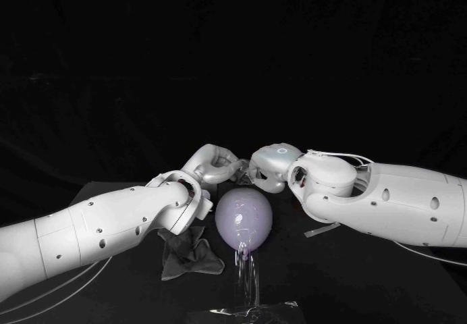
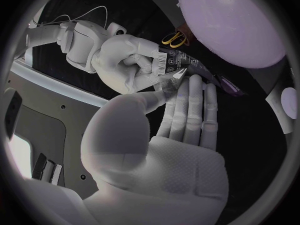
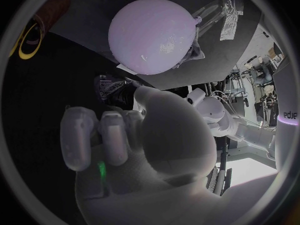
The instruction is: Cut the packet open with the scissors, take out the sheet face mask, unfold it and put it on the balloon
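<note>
scissors (image 2: 174, 39) nr packet (image 2: 178, 62), dark cloth (image 1: 189, 255) beside balloon (image 1: 243, 217)

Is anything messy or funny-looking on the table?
A little. A dark cloth lies crumpled right beside the balloon. Nothing else looks spilled or broken, and the right hand holds the packet.

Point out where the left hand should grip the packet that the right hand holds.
Best the bare silvery corner of the packet that juts from the right hand. That hand's fist holds the barcode end, so this flat corner is what a thumb-and-finger pinch can close on. Come in from the left hand's own side, opposite the fist; its fingertips lie right by that corner.
</note>
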